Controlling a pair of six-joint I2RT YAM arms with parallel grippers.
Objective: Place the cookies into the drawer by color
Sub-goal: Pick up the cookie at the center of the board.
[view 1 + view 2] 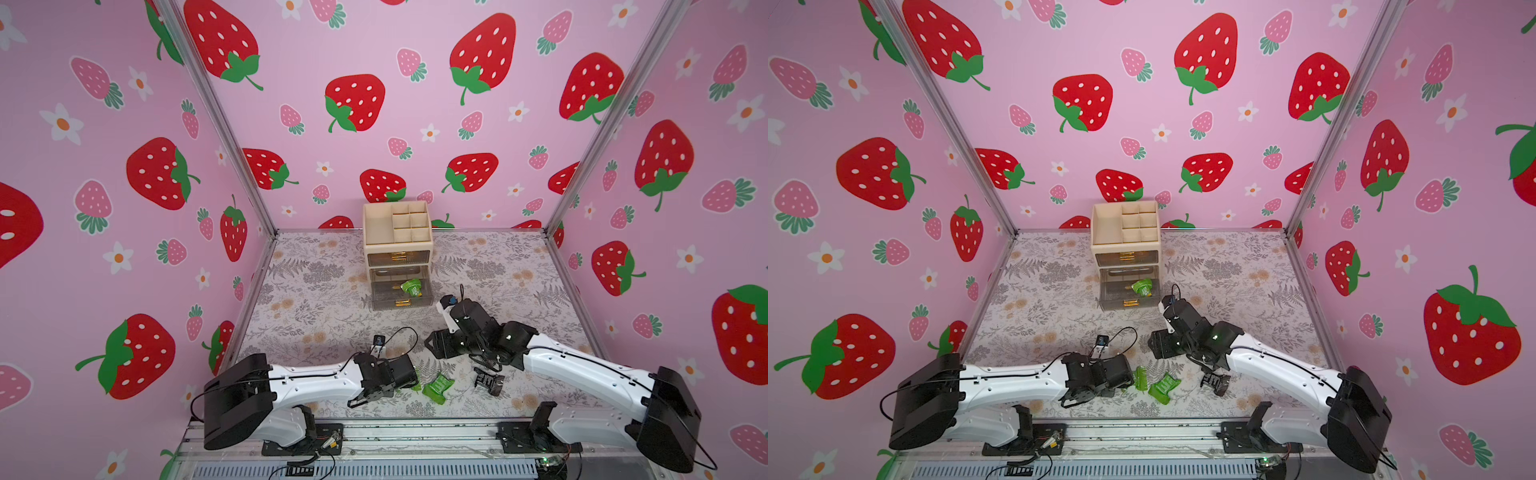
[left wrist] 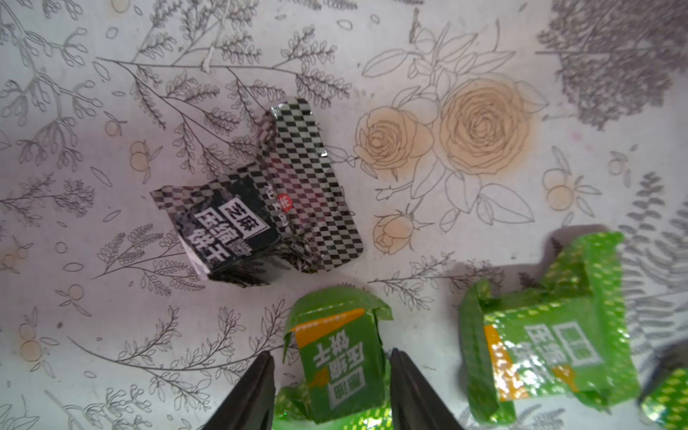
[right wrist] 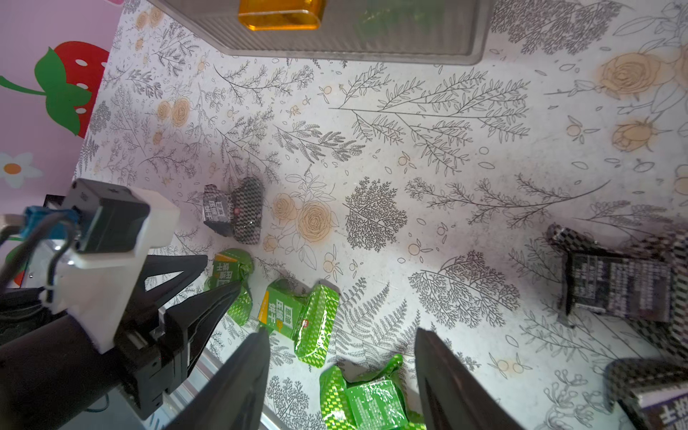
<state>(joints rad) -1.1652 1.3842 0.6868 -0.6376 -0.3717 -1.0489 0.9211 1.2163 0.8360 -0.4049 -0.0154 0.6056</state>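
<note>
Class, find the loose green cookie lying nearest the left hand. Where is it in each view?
Both top views: the loose green cookie lies low, near centre.
Left wrist: it lies beside the straddled cookie, flanked by the left hand.
Right wrist: it lies beside them.
Shared landmark: the straddled cookie.

Black packet (image 2: pixel 231 231): white characters 压缩饼干, with 芝麻 in a white box. A small red seal beside them is not legible.
Green packet (image 2: pixel 338 365): white 压缩饼干 on an orange-banded label. Its boxed characters are blurred.
Second green packet (image 2: pixel 547 346), just beside it: same 压缩饼干, boxed characters unclear.
Other black packet (image 3: pixel 621 286), near right: fine white print, unreadable.
</note>
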